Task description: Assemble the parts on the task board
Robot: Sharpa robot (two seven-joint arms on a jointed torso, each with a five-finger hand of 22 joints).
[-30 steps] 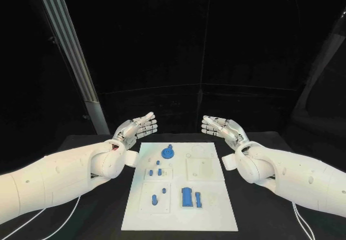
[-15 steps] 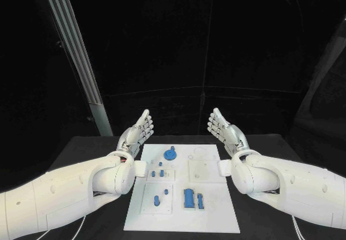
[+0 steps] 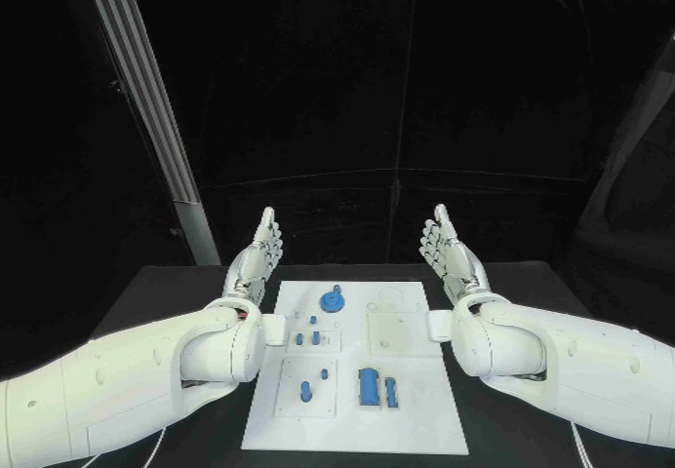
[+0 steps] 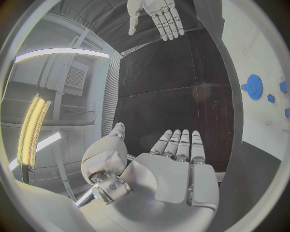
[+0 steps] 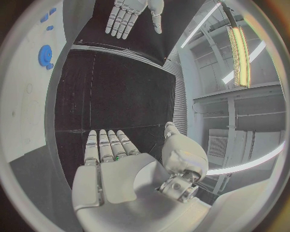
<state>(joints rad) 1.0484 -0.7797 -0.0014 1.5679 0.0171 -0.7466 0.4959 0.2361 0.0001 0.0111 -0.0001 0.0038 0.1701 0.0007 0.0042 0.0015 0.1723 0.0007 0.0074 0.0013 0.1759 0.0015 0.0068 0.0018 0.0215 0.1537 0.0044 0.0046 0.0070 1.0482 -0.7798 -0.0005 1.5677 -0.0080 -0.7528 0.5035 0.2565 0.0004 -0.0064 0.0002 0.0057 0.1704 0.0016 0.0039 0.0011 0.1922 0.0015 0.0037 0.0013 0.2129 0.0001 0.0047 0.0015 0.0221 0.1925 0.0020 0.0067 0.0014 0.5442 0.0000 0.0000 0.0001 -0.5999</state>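
Observation:
The white task board (image 3: 422, 429) lies in the middle of the black table. On it sit a blue gear-like part (image 3: 331, 299), small blue pieces (image 3: 305, 339), a blue peg (image 3: 305, 391) and a taller blue block (image 3: 370, 385). My left hand (image 3: 257, 252) is raised above the board's far left corner, fingers straight and together, palm facing inward, holding nothing. My right hand (image 3: 451, 249) mirrors it above the far right corner, also empty. The left wrist view shows my left hand (image 4: 175, 166) flat, the blue gear (image 4: 254, 87) and the right hand (image 4: 156, 13). The right wrist view shows my right hand (image 5: 115, 166) flat.
Black table surface (image 3: 169, 292) extends on both sides of the board. A pale metal post (image 3: 155, 117) rises behind the table's far left. White cables (image 3: 591, 444) trail near the front corners.
Both hands have turned from angled and spread to upright with fingers straight and palms facing each other, and moved slightly up and apart from each other. The parts have not moved.

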